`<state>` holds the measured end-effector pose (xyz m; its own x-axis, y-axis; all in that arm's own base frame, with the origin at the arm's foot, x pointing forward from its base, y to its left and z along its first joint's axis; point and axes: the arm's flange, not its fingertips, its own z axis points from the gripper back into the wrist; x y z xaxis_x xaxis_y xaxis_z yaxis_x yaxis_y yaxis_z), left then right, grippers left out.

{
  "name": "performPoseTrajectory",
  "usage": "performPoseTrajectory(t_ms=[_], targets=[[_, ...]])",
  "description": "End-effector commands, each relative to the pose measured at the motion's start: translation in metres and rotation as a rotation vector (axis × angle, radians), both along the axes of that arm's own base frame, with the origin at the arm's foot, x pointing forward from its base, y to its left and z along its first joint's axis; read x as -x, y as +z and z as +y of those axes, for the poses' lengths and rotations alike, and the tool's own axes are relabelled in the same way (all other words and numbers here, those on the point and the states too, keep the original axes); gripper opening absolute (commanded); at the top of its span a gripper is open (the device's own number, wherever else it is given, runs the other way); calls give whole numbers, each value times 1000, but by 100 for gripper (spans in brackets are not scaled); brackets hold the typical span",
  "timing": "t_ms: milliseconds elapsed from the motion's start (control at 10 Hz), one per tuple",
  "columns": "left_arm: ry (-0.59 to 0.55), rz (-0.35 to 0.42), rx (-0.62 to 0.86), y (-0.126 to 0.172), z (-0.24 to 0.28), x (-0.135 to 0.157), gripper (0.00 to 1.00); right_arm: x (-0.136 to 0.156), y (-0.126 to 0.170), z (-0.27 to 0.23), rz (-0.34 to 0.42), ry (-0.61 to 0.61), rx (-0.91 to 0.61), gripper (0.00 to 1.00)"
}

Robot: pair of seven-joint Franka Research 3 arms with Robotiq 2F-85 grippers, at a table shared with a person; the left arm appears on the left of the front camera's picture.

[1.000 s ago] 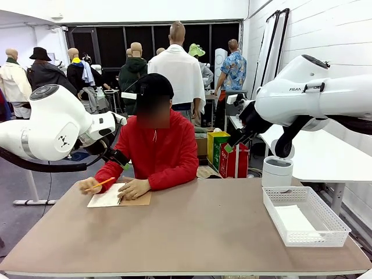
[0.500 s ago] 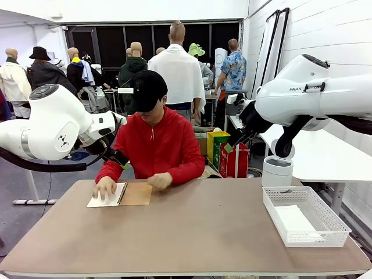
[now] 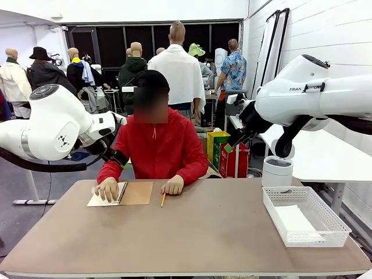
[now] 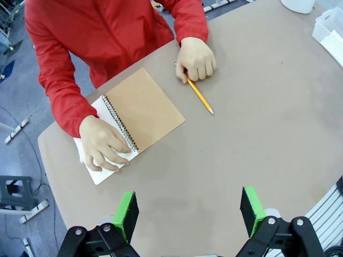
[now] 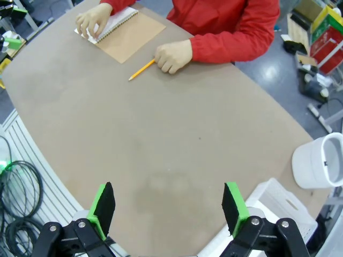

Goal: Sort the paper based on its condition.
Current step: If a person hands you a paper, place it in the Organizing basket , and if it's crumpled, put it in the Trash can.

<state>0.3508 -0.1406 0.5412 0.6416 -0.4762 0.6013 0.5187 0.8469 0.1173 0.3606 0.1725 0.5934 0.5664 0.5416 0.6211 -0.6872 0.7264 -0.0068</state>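
Observation:
At the far left of the table lies a spiral-bound notebook [image 3: 135,193] [image 4: 144,110] [image 5: 131,35], its brown cover folded out. The person's one hand [image 3: 107,189] presses flat on its white paper page [image 4: 99,174]. The other hand [image 4: 196,58] rests on the table, holding the end of a yellow pencil [image 3: 163,199] [image 4: 200,97] [image 5: 141,69]. A smooth white sheet [image 3: 293,220] lies in the white mesh basket [image 3: 331,224]. My left gripper [image 4: 187,211] hangs open high above the table's left part. My right gripper [image 5: 169,206] is open too, high over the near right side.
The basket [image 5: 270,201] stands at the table's right front. A white cylindrical bin [image 3: 277,171] [image 5: 319,160] stands on the table's far right corner. Wide bare tabletop [image 3: 203,226] spreads between notebook and basket. Cables [image 5: 16,187] hang beside the table.
The person stopped writing, moved the right hand off the notebook and laid the pencil on the table beside it. The left hand now presses on the white page. Both arms stayed still.

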Motion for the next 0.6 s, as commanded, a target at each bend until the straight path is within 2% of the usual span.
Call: performPoseTrajectory(t_ms=[0, 500], targets=[[1, -4, 3, 0, 0, 0, 100, 0, 0, 0, -2, -3, 5, 100], [1, -4, 3, 0, 0, 0, 100, 0, 0, 0, -2, -3, 5, 100]])
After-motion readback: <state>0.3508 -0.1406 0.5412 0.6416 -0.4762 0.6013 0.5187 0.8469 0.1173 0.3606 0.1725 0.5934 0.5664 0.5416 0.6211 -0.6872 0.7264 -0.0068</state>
